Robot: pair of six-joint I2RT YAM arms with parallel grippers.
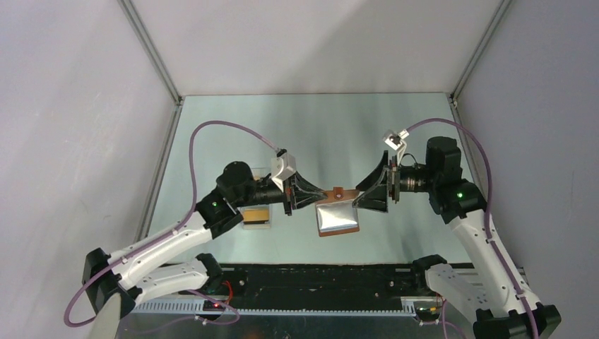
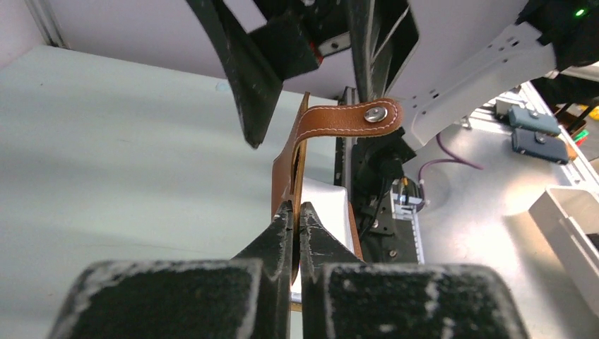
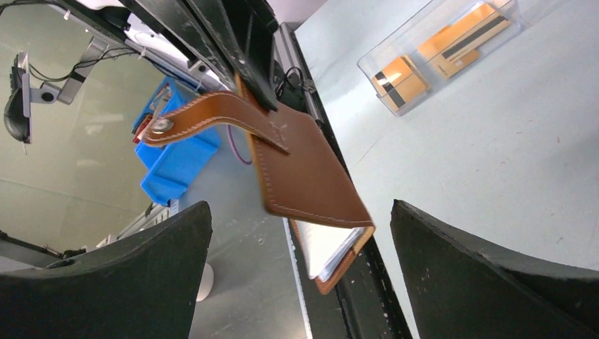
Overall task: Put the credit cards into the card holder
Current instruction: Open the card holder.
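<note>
The brown leather card holder [image 1: 337,216] hangs half open in mid-air between the two arms, its snap tab [image 2: 353,120] sticking out sideways. My left gripper [image 2: 297,212] is shut on the edge of one leather flap [image 2: 286,166]. My right gripper [image 3: 300,208] stands wide open, one finger on each side of the card holder [image 3: 304,169] without touching it. The pale inner pockets [image 3: 325,244] show at its lower end. The orange credit cards [image 3: 424,60] lie in a clear box, apart from both grippers.
The clear plastic box [image 1: 256,216] with the cards sits on the table left of the card holder, under the left arm. A blue bin [image 3: 176,155] stands off the table. Metal frame rails [image 1: 152,53] border the workspace.
</note>
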